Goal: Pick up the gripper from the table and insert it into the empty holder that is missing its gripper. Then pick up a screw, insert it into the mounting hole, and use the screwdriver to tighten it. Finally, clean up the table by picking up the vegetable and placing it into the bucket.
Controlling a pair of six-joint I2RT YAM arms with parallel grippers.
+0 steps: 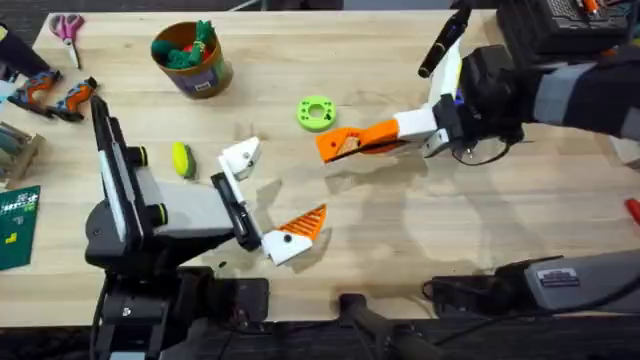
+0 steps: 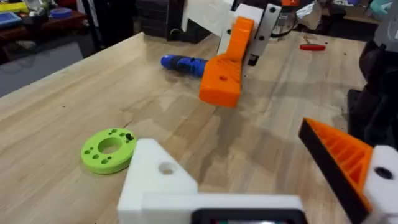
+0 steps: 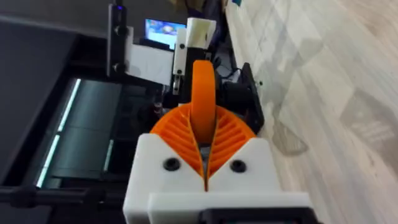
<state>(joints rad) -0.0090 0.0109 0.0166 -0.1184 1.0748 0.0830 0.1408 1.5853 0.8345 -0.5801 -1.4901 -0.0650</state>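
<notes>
The right hand (image 1: pixel 345 146) is squeezed shut on the gripper (image 3: pixel 203 102), above the pale wood table (image 1: pixel 400 250). The left hand (image 1: pixel 270 200) is wide open, low near the front edge; its one bare white finger is the holder (image 1: pixel 240 157). The vegetable (image 1: pixel 182 159) lies beside it.

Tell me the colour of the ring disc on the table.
Lime green, with small holes around its face; the ring disc shows best in the left wrist view.
</notes>
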